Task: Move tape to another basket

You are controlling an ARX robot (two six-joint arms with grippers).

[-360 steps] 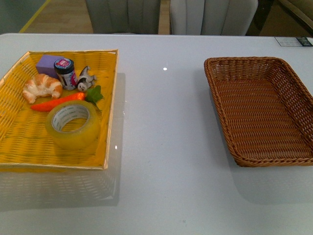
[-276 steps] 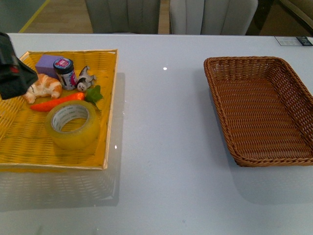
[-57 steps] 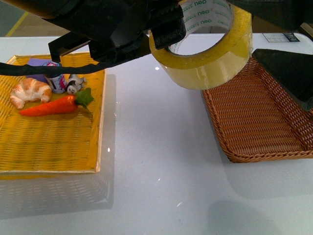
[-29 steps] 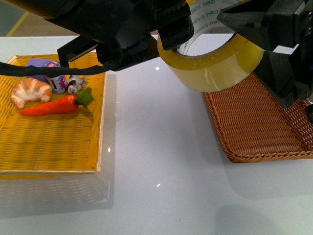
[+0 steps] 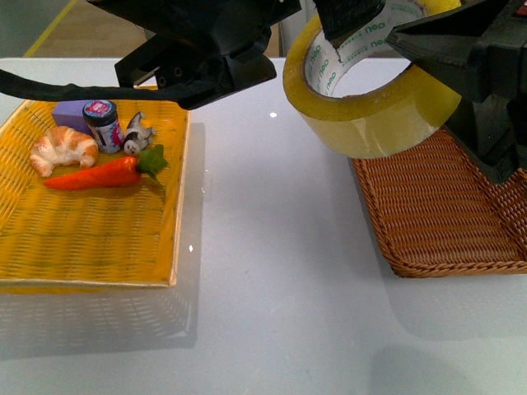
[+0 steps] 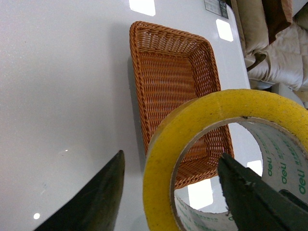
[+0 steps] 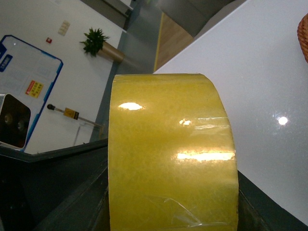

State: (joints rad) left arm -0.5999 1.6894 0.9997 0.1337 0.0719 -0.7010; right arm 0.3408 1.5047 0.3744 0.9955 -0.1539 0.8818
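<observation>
The tape [image 5: 370,99], a wide yellowish roll with a white printed core, hangs in the air over the far left corner of the brown wicker basket [image 5: 445,214]. My right gripper [image 5: 445,74] is shut on the tape; in the right wrist view the roll [image 7: 168,120] fills the space between its dark fingers [image 7: 62,192]. My left gripper [image 5: 288,33] is open. In the left wrist view [image 6: 171,154] one finger stands outside the tape's rim [image 6: 159,159] with a gap and the other inside the ring. The basket [image 6: 168,82] lies empty below.
A flat yellow woven tray [image 5: 82,239] on the left of the white table holds a croissant [image 5: 62,148], a carrot [image 5: 95,174], a small jar [image 5: 103,123], a purple block [image 5: 70,111] and a small figurine [image 5: 136,136]. Chairs stand beyond the table's far edge.
The tape, first lying in the yellow tray, is up in the air toward the brown basket. In the last second the right gripper closed on it and the left gripper's fingers came off it.
</observation>
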